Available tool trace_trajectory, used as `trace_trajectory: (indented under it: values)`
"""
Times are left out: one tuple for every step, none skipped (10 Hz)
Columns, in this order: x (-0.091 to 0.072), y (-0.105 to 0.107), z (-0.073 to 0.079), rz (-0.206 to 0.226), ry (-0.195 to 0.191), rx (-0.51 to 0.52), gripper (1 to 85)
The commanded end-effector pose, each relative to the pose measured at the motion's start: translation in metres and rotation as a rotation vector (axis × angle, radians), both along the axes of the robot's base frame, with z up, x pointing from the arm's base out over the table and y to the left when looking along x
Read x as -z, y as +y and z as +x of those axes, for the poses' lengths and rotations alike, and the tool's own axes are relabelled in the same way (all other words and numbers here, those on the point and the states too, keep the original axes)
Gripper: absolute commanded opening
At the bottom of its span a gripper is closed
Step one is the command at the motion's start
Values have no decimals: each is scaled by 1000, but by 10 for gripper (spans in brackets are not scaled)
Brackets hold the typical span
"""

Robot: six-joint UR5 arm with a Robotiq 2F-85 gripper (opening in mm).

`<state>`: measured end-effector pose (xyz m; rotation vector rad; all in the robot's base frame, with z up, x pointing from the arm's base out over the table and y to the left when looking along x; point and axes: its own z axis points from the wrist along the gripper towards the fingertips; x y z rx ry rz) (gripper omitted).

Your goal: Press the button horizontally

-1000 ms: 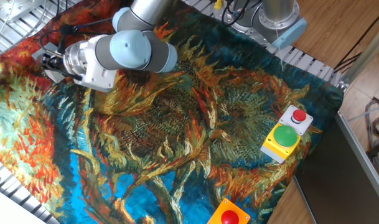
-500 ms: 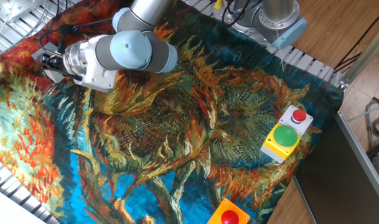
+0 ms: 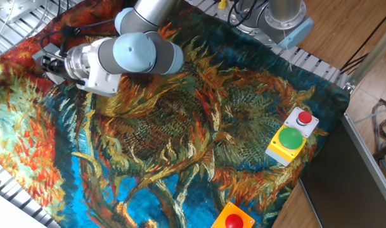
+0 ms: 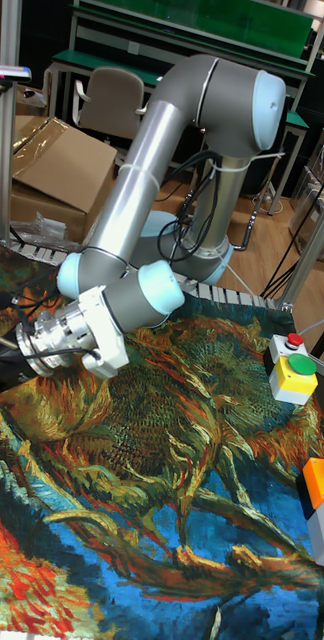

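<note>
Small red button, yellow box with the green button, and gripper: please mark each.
small red button (image 3: 304, 118), fixed view, on its red cap.
yellow box (image 3: 278, 148), fixed view, on its yellow top beside the green button.
gripper (image 3: 45, 63), fixed view, on its dark tip.

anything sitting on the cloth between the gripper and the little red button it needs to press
Nothing visible does. The gripper is at the far left, the button at the right edge, and only bare painted cloth lies between. The yellow box touches the button's box on the near side.
</note>
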<state>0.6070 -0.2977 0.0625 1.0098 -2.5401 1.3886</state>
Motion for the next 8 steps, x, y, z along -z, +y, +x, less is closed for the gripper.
trace_trajectory:
  values:
    - [1, 16, -5, 52, 17, 18, 657]
    - [4, 25, -7, 75, 20, 34, 660]
    - [9, 35, -9, 108, 21, 50, 663]
    - [14, 48, -11, 152, 23, 52, 673]
    - [16, 62, -14, 191, 21, 69, 677]
    - [17, 75, -17, 223, 20, 87, 670]
    - [17, 82, -19, 248, 25, 84, 663]
    - [14, 87, -24, 273, 31, 78, 657]
